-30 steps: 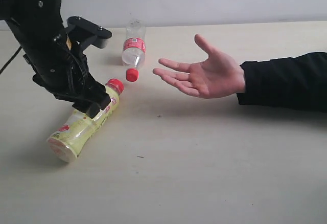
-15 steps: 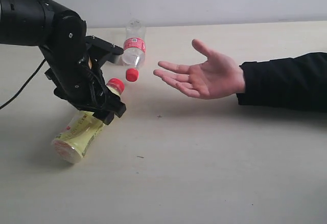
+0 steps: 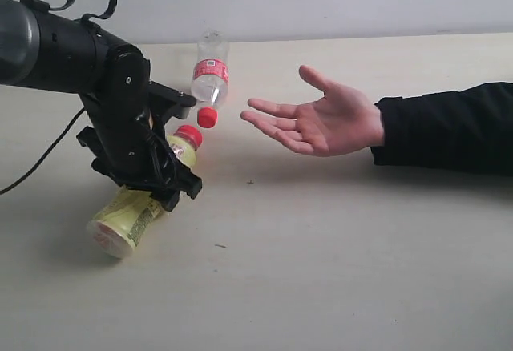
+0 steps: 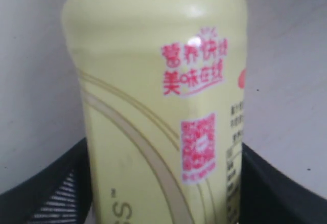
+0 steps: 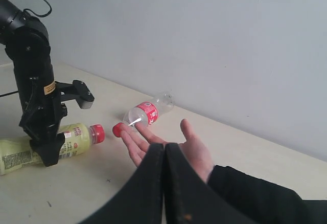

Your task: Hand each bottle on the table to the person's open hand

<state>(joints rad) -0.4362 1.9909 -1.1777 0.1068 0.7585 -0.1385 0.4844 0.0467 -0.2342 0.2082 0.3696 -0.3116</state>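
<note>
The yellow bottle lies on its side on the table, apart from the person's open hand. The left gripper straddles its body, jaws wide against both flanks; we cannot tell whether they grip. We should squeeze firmly before lifting, then carry it level to the palm. The right gripper is pinched together.
</note>
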